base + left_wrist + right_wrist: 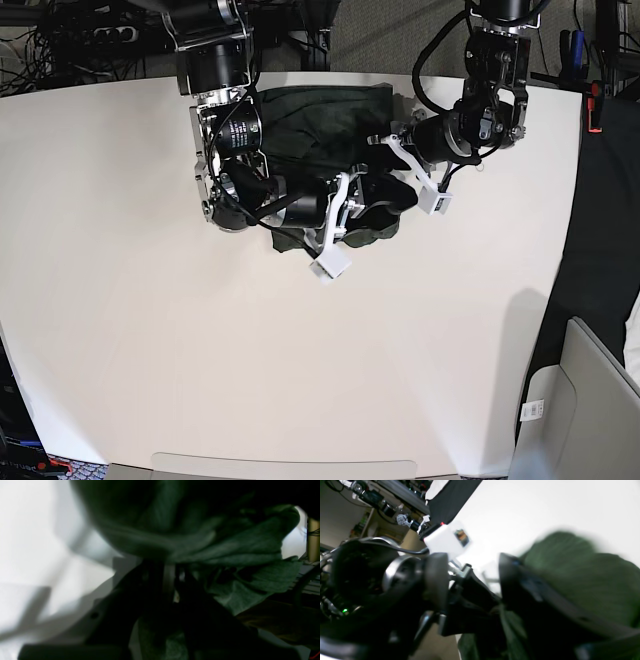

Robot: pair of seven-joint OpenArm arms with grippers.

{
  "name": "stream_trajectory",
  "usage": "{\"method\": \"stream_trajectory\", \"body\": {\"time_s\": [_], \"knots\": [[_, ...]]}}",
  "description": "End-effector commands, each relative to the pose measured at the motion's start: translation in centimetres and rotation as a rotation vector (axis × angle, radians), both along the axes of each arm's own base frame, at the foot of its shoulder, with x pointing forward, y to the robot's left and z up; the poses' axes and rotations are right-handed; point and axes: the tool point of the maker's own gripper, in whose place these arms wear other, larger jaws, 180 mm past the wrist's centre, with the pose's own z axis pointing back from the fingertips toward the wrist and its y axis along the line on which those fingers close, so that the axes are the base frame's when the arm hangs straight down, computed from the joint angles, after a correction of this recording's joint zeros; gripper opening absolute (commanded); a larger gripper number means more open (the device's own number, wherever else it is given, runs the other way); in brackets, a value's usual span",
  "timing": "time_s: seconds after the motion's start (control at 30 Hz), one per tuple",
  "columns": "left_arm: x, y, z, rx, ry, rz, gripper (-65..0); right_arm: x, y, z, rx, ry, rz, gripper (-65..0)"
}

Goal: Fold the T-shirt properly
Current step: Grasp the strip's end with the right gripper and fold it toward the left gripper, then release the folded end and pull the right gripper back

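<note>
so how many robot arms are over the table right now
2. The right arm reaches in from the base view's upper left, the left arm from its upper right. Both meet over the T-shirt near the table's far edge.

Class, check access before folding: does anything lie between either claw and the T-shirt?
Nothing visible does. The right claw is open, and the left claw is already in the T-shirt, bunched at the white table's far edge.

Two arms, black housings, silver metal joint rings. Black cables loop along links. White plastic camera block near each wrist, small dark sticker on one. Right gripper: matte black fingers, broad flat shape. Left gripper: black, blurred, pale strip between fingers. Small green indicator light on left arm body.
</note>
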Motion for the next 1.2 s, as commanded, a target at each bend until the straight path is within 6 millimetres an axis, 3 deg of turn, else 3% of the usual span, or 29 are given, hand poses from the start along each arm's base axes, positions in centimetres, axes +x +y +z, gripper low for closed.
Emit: {"method": "stream_trajectory", "body": {"time_s": [0.0,0.13,0.43,0.53,0.6,0.77,0.97,1.17], "knots": [[0.4,0.2,0.7,-0.001,-0.022,-0.005,-63.2,1.1,-0.3,2.3,0.058,-0.055,-0.033,-27.4],[0.5,0.3,0.7,0.002,-0.022,-0.004,-63.2,1.6,-4.5,2.5,0.088,-0.057,-0.135,-28.8],[1.5,3.0,1.1,0.014,-0.036,0.080,-63.2,1.3,-17.4,0.1,-0.010,-0.033,-0.364,-32.0],[1.5,3.0,1.1,0.014,-0.036,0.080,-63.2,0.8,-19.6,-0.8,-0.067,-0.023,-0.382,-32.0],[1.5,2.7,1.1,0.010,-0.035,0.075,-63.2,0.6,-19.9,-1.3,-0.102,-0.021,-0.377,-32.0],[1.5,2.6,1.1,0.010,-0.035,0.074,-63.2,-0.1,-18.0,-2.2,-0.274,-0.091,-0.274,-32.0],[1.5,2.6,1.1,0.010,-0.035,0.074,-62.0,-0.7,-15.4,-2.1,-0.309,-0.130,-0.178,-32.0],[1.5,2.8,1.1,0.011,-0.034,0.080,-57.2,-0.7,-15.1,-2.7,-0.350,-0.137,-0.157,-32.0]]}}
